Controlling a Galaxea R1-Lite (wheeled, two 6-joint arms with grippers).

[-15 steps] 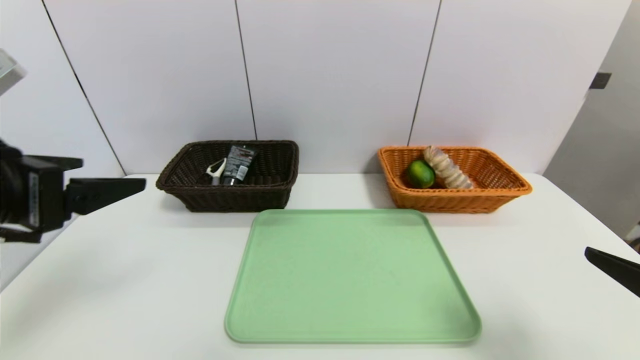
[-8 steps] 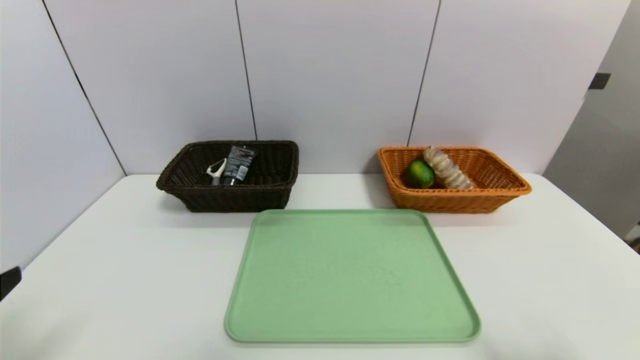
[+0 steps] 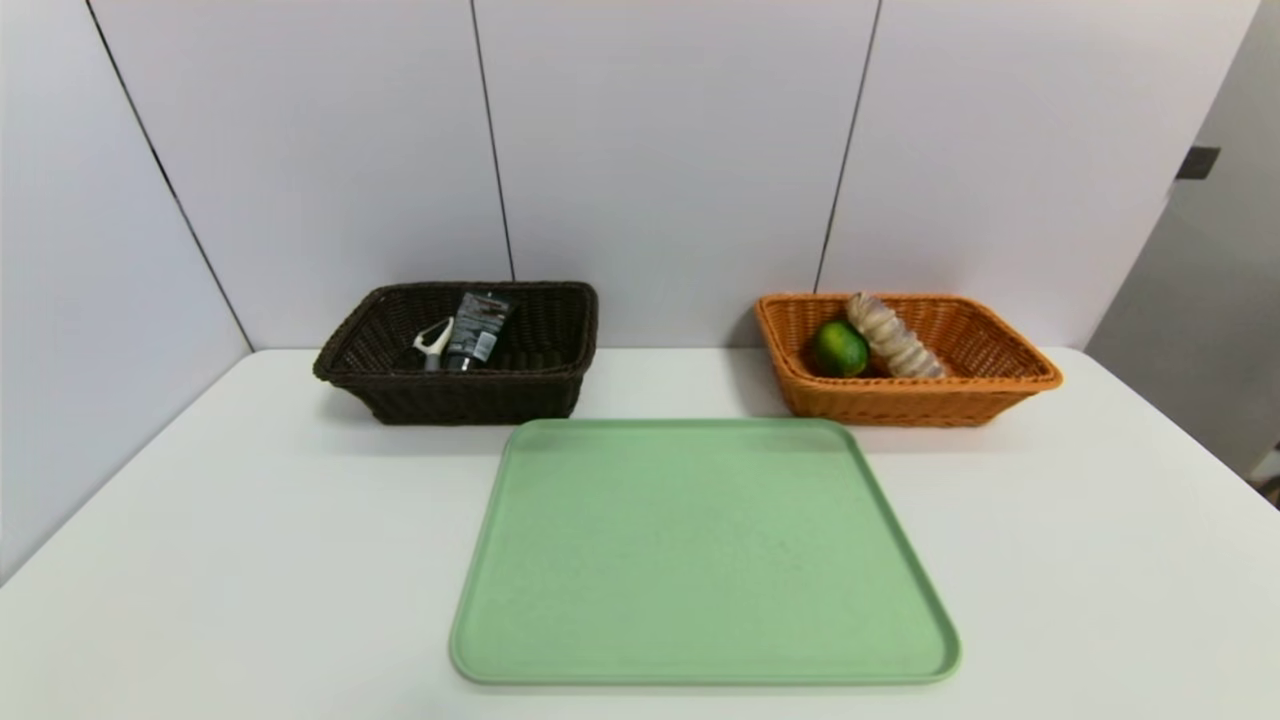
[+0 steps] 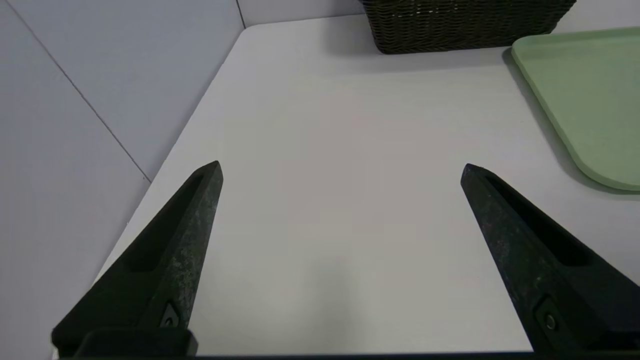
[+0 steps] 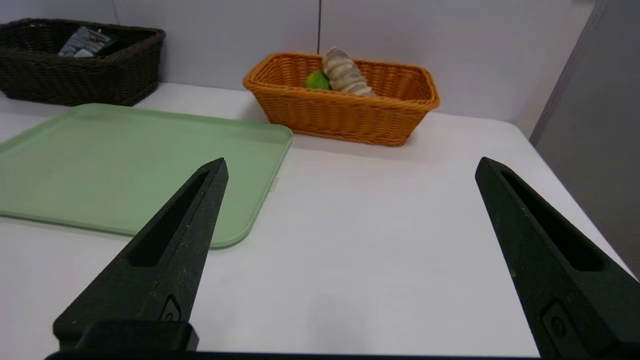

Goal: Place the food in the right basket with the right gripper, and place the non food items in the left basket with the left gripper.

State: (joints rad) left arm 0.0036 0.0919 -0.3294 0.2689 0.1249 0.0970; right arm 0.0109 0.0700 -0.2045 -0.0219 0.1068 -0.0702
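A: What sits closest to the robot?

B: Its own two grippers, each seen only from its own wrist camera; neither shows in the head view. The left gripper (image 4: 340, 167) hangs over bare table (image 3: 250, 520) near the left wall, its black fingers (image 4: 175, 240) spread wide with nothing between them. The right gripper (image 5: 350, 165) hangs over the table's right side, spread just as wide and likewise holding nothing.

A: And just past them?

B: A green tray (image 3: 700, 550) lies flat in the middle of the table. Nothing lies on it.

A: Then the baskets?

B: Both stand behind the tray, near the back wall and well apart. The brown basket (image 3: 460, 395) is on the left. Inside it a black tube (image 3: 477, 328) leans against the far side, and a white peeler (image 3: 433, 342) lies just beside the tube, on its left.

A: The pen?

B: I can't make it out in there.

A: And the right one?

B: The orange basket (image 3: 900, 405) holds the food. The lime (image 3: 839, 348) sits toward its left end, and the bread (image 3: 893, 336) lies at a slant, touching the lime's right side, with one end reaching above the far rim.
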